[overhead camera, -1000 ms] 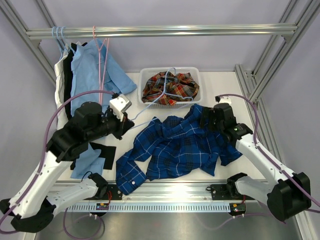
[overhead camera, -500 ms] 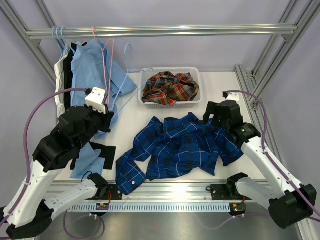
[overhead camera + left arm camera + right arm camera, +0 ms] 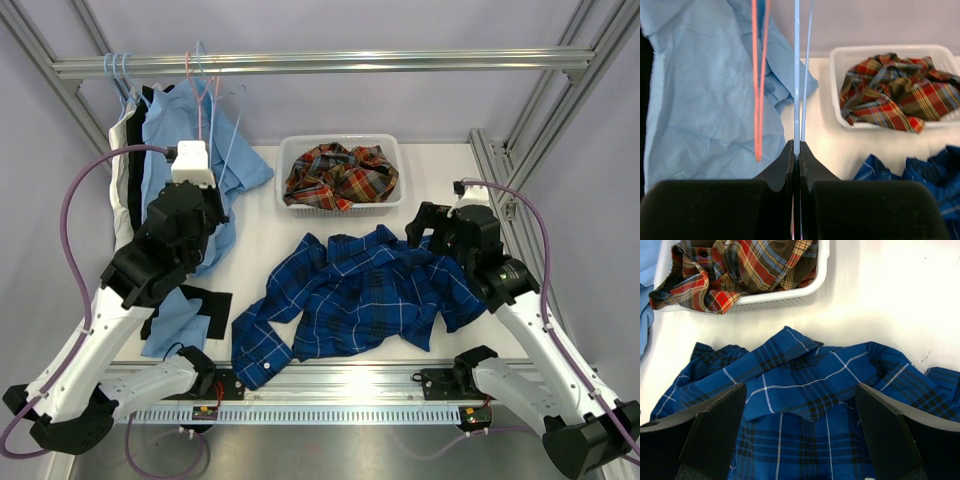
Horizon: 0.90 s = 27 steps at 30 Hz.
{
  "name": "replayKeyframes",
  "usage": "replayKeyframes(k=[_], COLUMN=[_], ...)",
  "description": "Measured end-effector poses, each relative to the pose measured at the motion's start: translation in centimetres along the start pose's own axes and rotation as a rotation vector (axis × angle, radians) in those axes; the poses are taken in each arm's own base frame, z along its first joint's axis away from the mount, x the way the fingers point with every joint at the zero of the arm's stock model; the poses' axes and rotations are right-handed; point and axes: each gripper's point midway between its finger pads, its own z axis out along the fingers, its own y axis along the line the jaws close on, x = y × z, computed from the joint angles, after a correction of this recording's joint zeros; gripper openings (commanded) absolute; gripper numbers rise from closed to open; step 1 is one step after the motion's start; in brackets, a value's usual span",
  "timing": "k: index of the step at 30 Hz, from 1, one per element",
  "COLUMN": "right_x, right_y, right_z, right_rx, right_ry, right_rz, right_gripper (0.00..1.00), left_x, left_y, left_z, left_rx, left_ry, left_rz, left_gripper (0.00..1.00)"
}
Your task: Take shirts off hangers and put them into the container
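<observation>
Dark blue cloth shirt with thin light checks (image 3: 790, 455) lies crumpled on the white tabletop (image 3: 890, 305), off its hanger and not yet in the basket. It sits directly beneath the right hand (image 3: 800, 390), whose fingers stand wide apart with nothing between them, well above the cloth. Just beyond that hand's fingertips is the shallow white perforated plastic basket (image 3: 785, 299), already heaped with the red-orange-navy plaid shirt (image 3: 745, 265). The left hand (image 3: 796, 150) is up high, pressed tight together on the thin pale blue wire hanger (image 3: 797, 75). Just to the left of its fingers hang a pink wire hanger (image 3: 760, 75) and a light blue shirt (image 3: 700, 100). Whether the blue hanger's hook sits over the metal rail (image 3: 320, 62) I cannot tell.

Trouble could come two ways, I'd say. If the right hand closes on only the top fold, the shirt may trail out long, catch the basket rim and end up draped over the side, the more so with the plaid pile filling it. And if the left hand lets go before the hook is seated, the hanger could drop, or tangle with the pink one and tug the hung shirt loose.
</observation>
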Motion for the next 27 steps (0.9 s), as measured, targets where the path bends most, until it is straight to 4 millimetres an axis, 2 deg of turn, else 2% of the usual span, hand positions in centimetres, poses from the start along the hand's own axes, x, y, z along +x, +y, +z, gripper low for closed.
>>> replayKeyframes(k=[7,20,27], right_x=[0.4,0.8,1.3], right_y=[0.3,0.3,0.6], right_z=[-0.8,-1.2,-1.1], right_rx=[-0.040,-0.053,-0.071], right_ry=[-0.008,-0.010,0.007], right_rz=[0.000,-0.005,-0.006], right_gripper=[0.99,0.99,0.99], left_x=[-1.1,0.8,1.6], left_y=[2.2,0.5,0.4], left_z=[1.7,2.7,2.7], left_rx=[-0.110,-0.036,-0.026], left_ry=[-0.024,0.027,0.046], left_rz=[-0.044,-0.050,-0.051], left_gripper=[0.00,0.00,0.00])
